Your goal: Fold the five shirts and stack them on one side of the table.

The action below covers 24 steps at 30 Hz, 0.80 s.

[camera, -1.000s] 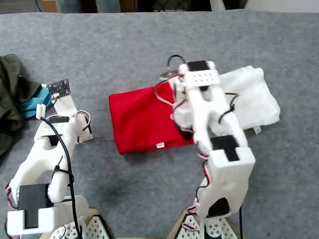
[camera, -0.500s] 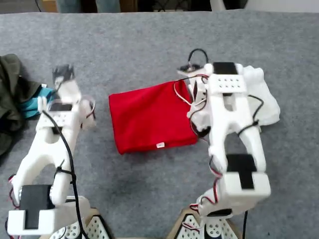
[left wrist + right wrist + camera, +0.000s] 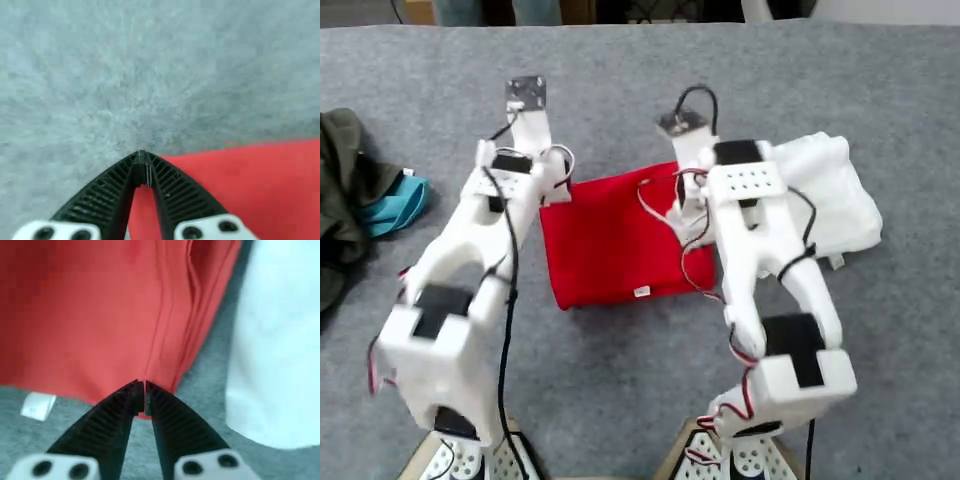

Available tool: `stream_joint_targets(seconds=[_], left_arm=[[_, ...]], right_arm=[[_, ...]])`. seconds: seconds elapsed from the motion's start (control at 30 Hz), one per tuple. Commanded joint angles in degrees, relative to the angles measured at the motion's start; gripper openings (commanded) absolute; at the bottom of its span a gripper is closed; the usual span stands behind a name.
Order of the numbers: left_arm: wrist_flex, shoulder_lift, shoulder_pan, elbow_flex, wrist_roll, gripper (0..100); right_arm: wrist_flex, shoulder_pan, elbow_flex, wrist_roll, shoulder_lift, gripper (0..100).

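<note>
Red cotton sits mid-scene: a red folded shirt [image 3: 610, 245] lies flat as a rough rectangle on the grey felt worktop [image 3: 620, 70]. A small white sewn-in label [image 3: 642, 292] shows at the shirt's near edge, the one facing the arm bases.

Just beside the red folded shirt's right edge lies a white folded shirt [image 3: 835, 195], bulkier and softer in outline. The right wrist view shows a narrow strip of worktop between the two. Well apart from the red folded shirt, at the worktop's left border, lies a dark green crumpled garment [image 3: 340, 200]. A teal cloth [image 3: 398, 205] touches it on the side facing the red shirt.

The left arm [image 3: 470, 260] stretches to the red folded shirt's far left corner. In its wrist view the left tool [image 3: 142, 157] has its black ribbed fingers pressed together, and their tips sit right where the red edge meets the grey felt. Whether any cloth is pinched between them I cannot tell.

The right arm [image 3: 760, 240] lies over the red folded shirt's right edge and hides part of the white one. The right tool [image 3: 141, 387] also has its fingers together. Its tips are at the layered red edge, on the side towards the white folded shirt, with the label off to the other side.
</note>
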Motion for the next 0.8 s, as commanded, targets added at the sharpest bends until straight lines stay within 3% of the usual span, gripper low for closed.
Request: stream_joint_targets(seconds=[0.0, 0.27, 0.5, 0.77], left_arm=[[-0.88, 4.22, -0.04, -5.76, 0.09, 3], [-1.32, 5.01, -0.04, -6.37, 0.09, 3], [-0.97, 3.69, 0.22, -6.46, -0.09, 3], [-0.88, -12.04, 0.22, -0.04, -2.81, 3]], right_arm=[[-5.54, 1.41, 3.56, -0.35, 4.44, 1.5], [-7.65, 6.33, 2.24, 2.55, 12.44, 1.5], [5.10, 4.13, -4.00, 2.90, 7.69, 1.5], [8.97, 4.75, -14.46, 2.55, -3.30, 1.5]])
